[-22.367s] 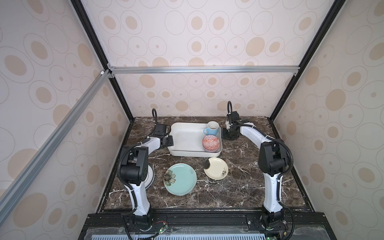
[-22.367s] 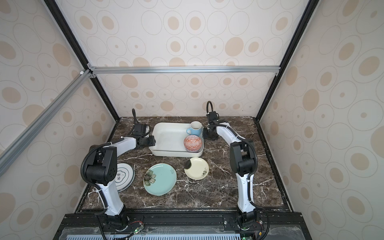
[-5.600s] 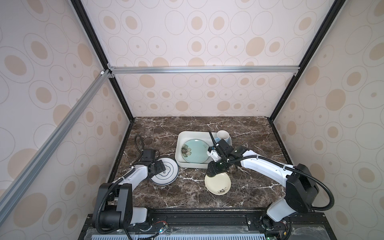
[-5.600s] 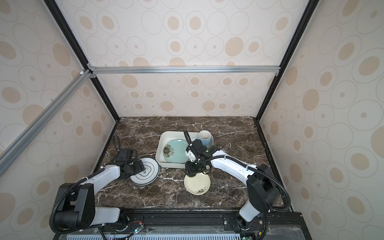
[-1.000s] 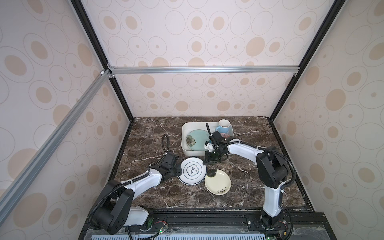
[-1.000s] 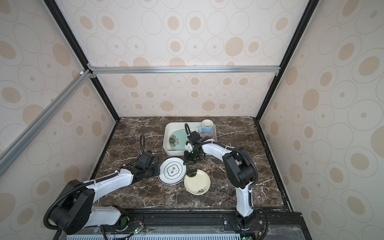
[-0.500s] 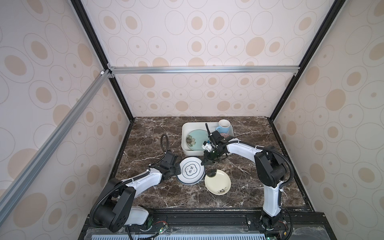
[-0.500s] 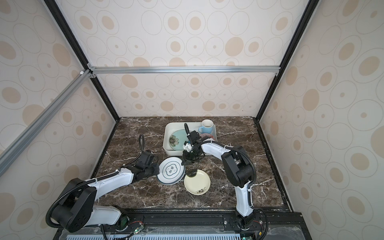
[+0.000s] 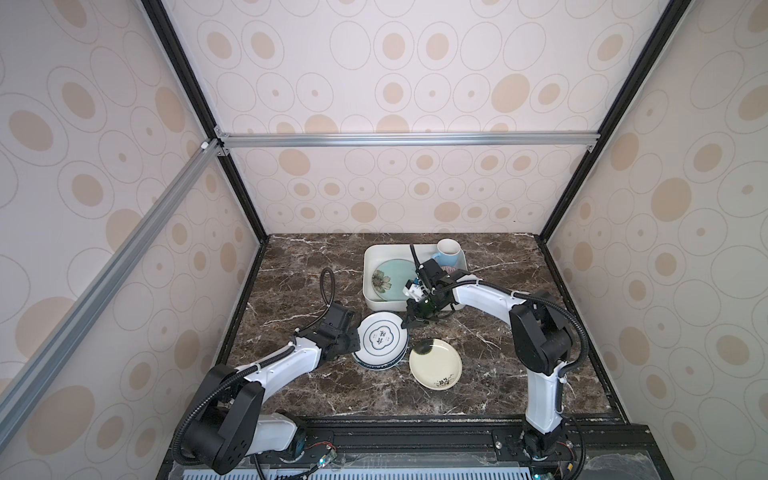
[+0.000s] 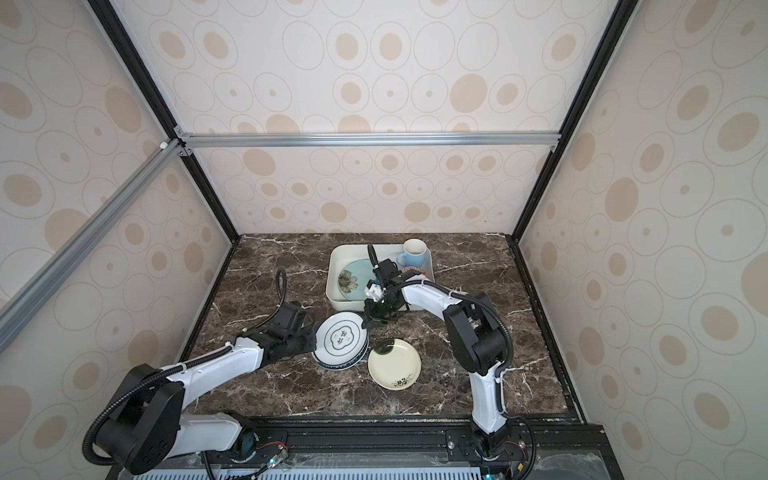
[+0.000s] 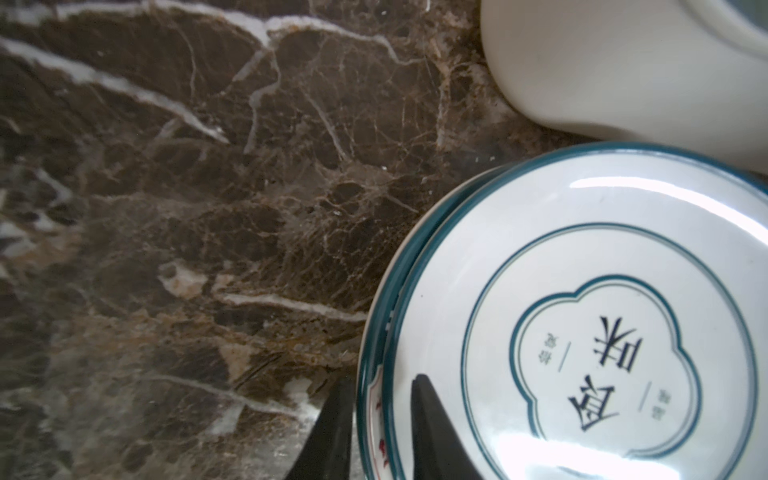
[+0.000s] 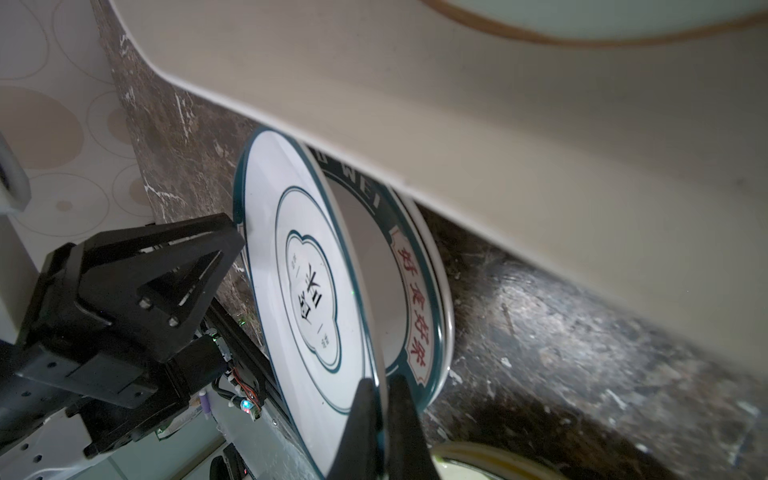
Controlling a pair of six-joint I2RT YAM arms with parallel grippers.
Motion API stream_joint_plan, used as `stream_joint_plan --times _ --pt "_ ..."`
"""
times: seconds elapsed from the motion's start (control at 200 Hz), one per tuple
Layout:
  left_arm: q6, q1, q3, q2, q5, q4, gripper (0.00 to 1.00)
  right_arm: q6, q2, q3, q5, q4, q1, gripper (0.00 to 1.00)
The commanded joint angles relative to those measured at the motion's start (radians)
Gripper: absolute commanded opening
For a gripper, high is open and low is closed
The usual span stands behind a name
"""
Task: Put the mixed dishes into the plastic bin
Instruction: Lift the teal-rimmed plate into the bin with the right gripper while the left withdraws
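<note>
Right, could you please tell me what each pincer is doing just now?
Left pincer: open, astride the rim of the plates.
Right pincer: closed on the top plate.

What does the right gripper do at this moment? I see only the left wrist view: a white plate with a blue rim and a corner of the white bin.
Observer: The right gripper is shut on the rim of the top blue-rimmed plate, on its side nearest the plastic bin.
Operator: Does this plate lie flat on the one below it?
Observer: No. It is tilted: the right wrist view shows a gap above the lower plate on the right gripper's side.
Operator: Which dish waits outside the bin, apart from these two?
Observer: In both top views the small cream plate lies on the table beside them.
</note>
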Motion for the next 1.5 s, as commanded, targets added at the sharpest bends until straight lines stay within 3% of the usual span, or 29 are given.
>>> stream_joint_plan --times 0.0,0.13,0.2,0.245,0.26,0.57,0.785,1.235,1.495 --pt "0.016 0.01 0.049 -0.034 -0.02 -0.049 0.33 -0.01 -0.041 0.021 0.009 -0.029 0.0 0.0" --pt "0.037 0.022 0.081 -0.073 -0.039 -0.095 0.55 -0.015 -0.06 0.033 0.005 -0.042 -0.004 0.0" --pt "0.051 0.032 0.109 -0.104 -0.053 -0.131 0.77 -0.016 -0.071 0.046 -0.001 -0.048 -0.007 0.0" --pt "0.062 0.039 0.131 -0.125 -0.059 -0.153 0.97 -0.019 -0.077 0.06 -0.002 -0.057 -0.007 0.0" --pt "0.066 0.041 0.138 -0.133 -0.061 -0.161 0.99 -0.02 -0.078 0.065 -0.002 -0.061 -0.008 0.0" --pt "0.114 0.115 0.265 -0.222 -0.06 -0.265 0.99 -0.015 -0.094 0.182 -0.016 -0.096 -0.035 0.0" --pt "0.147 0.143 0.296 -0.22 0.014 -0.255 0.99 -0.015 -0.057 0.327 0.013 -0.135 -0.118 0.0" --pt "0.175 0.156 0.338 -0.127 0.058 -0.211 0.99 -0.026 0.237 0.747 0.06 -0.258 -0.244 0.0" --pt "0.186 0.163 0.344 -0.075 0.078 -0.192 0.99 -0.028 0.339 0.8 0.084 -0.269 -0.252 0.0"
